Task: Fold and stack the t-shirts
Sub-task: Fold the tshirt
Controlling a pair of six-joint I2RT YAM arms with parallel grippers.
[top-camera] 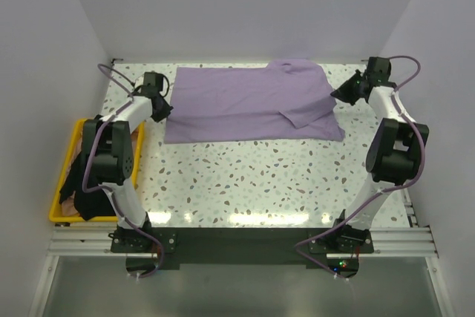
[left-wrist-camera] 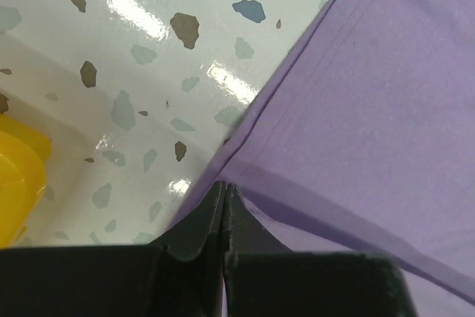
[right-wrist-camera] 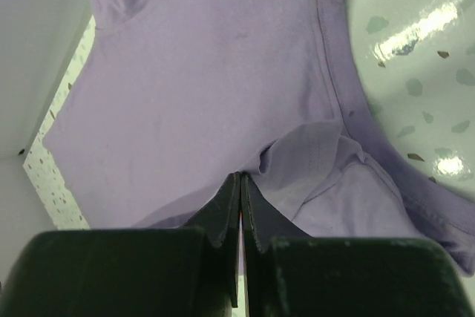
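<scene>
The pale lavender t-shirt (top-camera: 245, 102) lies spread across the far half of the table, with a sleeve folded over at its right. My left gripper (top-camera: 160, 106) is at the shirt's left edge; in the left wrist view the gripper (left-wrist-camera: 224, 185) is shut, pinching the hem of the shirt (left-wrist-camera: 371, 94). My right gripper (top-camera: 343, 94) is at the shirt's right edge; in the right wrist view the gripper (right-wrist-camera: 241, 176) is shut on a bunched fold of the shirt (right-wrist-camera: 208, 79). A black cloth (top-camera: 80, 183), apparently the black t-shirt, lies in the crate.
A yellow plastic crate (top-camera: 65, 217) stands on the table's left side, beside the left arm; its corner shows in the left wrist view (left-wrist-camera: 18, 176). White walls close in the back and both sides. The speckled tabletop (top-camera: 252, 176) extends in front of the shirt.
</scene>
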